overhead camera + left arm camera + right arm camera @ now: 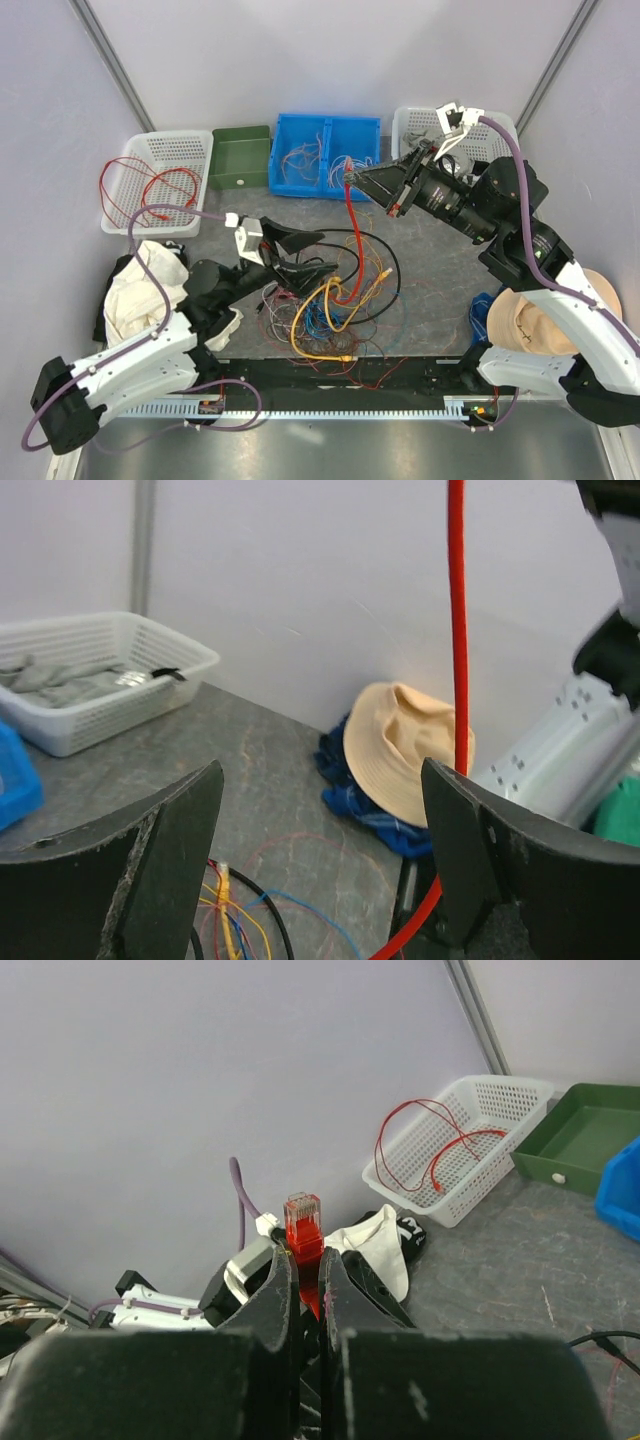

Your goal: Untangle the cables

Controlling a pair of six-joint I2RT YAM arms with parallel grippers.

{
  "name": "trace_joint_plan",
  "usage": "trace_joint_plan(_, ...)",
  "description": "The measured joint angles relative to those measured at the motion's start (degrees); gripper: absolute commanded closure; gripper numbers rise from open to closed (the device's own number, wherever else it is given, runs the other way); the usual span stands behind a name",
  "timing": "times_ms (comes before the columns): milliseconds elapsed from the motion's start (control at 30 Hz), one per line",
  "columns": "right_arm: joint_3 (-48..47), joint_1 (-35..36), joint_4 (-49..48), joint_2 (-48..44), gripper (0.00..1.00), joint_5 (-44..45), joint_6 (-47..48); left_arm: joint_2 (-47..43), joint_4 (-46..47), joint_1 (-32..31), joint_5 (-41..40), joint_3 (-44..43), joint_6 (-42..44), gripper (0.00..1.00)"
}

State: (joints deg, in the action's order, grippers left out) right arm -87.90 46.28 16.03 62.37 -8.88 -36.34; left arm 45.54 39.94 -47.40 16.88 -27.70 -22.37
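Thin mixed-colour cable tangle (325, 315) sits near-middle on the grey bench (440, 250). The left arm's black fingers (150, 870) are spread wide above it. A thick red cable (355, 235) hangs in a curve down to the tangle, with its plug pinched in the right arm's fingers (268, 1300) beside the blue plastic bin (310, 135). There's open bench to the right.

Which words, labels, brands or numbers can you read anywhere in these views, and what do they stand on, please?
No text is readable in any view.
The dark print on the white cloth: too blurred to read.
The small tag on the front rail: too small to read.
The plug of the red cable in the right end effector: no marking visible.
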Motion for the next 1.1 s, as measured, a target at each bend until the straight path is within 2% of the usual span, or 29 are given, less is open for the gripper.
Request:
trace_joint_plan(367, 0.00, 0.00, 2.08, 0.83, 1.00, -1.60, -0.98, 9.42, 15.96, -2.01, 16.65, 2.62, 0.26, 0.12)
trace_joint_plan(433, 0.00, 0.00, 2.08, 1.11, 1.00, -1.66, -0.98, 11.52, 17.49, -2.62, 18.67, 2.60, 0.02, 0.14)
trace_joint_plan(500, 0.00, 0.00, 2.08, 1.42, 1.00, -1.73, -0.98, 13.18, 17.92, -3.19, 19.91, 2.58, -0.11, 0.19)
trace_joint_plan(533, 0.00, 0.00, 2.08, 1.55, 1.00, -1.77, -0.98, 14.27, 18.29, -3.45, 20.79, 2.51, -0.20, 0.24)
trace_joint_plan(567, 0.00, 0.00, 2.10, 1.66, 1.00, -1.79, -0.98, 15.28, 18.56, -3.65, 21.22, 2.36, -0.35, 0.40)
trace_joint_plan(633, 0.00, 0.00, 2.10, 1.73, 1.00, -1.79, -0.98, 17.20, 18.86, -3.93, 22.51, 1.79, -0.87, 0.54)
trace_joint_plan(667, 0.04, 0.00, 2.08, 1.73, 1.00, -1.79, -0.98, 18.25, 18.91, -4.07, 23.06, 1.36, -1.29, 0.72)
trace_joint_plan(767, 0.22, 0.00, 2.05, 1.70, 1.00, -1.77, -0.96, 20.44, 19.10, -4.46, 25.40, 0.09, -2.67, 0.98)
trace_joint_plan(800, 0.31, 0.00, 2.10, 1.70, 0.92, -1.70, -0.94, 20.81, 18.99, -4.63, 25.99, -0.24, -2.84, 0.98)
trace_joint_plan(833, 0.37, 0.00, 2.16, 1.66, 0.80, -1.62, -0.90, 20.83, 18.73, -4.76, 26.38, -0.44, -3.04, 0.98)
trace_joint_plan(867, 0.46, 0.00, 2.19, 1.66, 0.54, -1.36, -0.76, 20.68, 18.29, -4.81, 26.62, -0.66, -3.08, 0.98)
trace_joint_plan(967, 1.01, 0.00, 2.67, 0.87, 0.34, 0.96, 0.17, 18.29, 9.68, -4.87, 24.96, -3.19, -0.74, 0.98)
trace_joint_plan(1100, 4.00, 0.00, 4.31, -2.89, 0.27, 7.39, 2.10, 14.67, -10.78, -4.79, 14.78, -15.65, 5.86, 0.98)
